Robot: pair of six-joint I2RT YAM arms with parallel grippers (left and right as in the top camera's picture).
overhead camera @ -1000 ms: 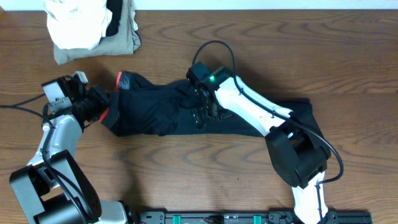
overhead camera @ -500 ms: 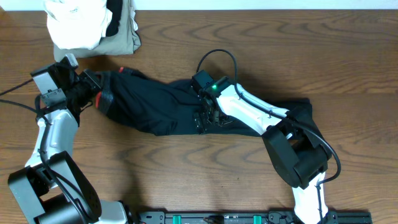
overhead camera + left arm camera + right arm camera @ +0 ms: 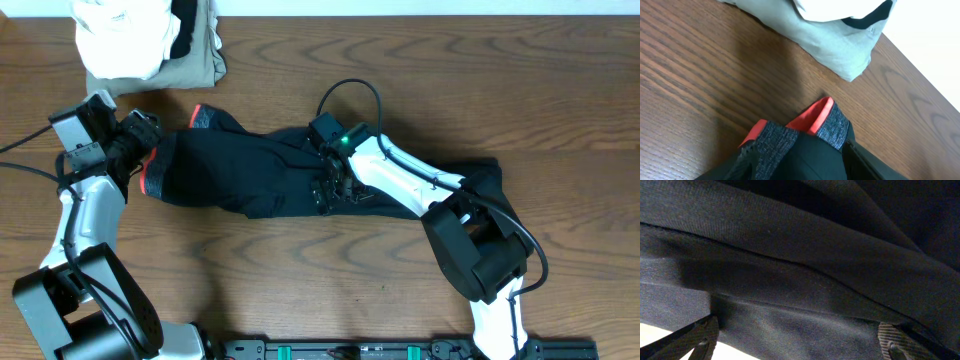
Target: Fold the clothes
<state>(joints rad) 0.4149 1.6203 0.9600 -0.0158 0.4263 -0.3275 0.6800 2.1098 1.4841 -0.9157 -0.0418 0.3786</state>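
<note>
Right fingers (image 3: 702, 337) wide apart on the clothes (image 3: 250, 170); left fingers half open above the waistband (image 3: 832, 127), holding nothing.

Black clothes (image 3: 250, 172) lying stretched across the worktop (image 3: 300, 285).
It is one long garment of soft black fabric, like trousers, spread in a slightly slanted band from the left side towards the right, with many folds and wrinkles along it. The waistband (image 3: 832, 127) is at the left end: speckled grey, edged in bright red-orange, with one corner turned up.
</note>
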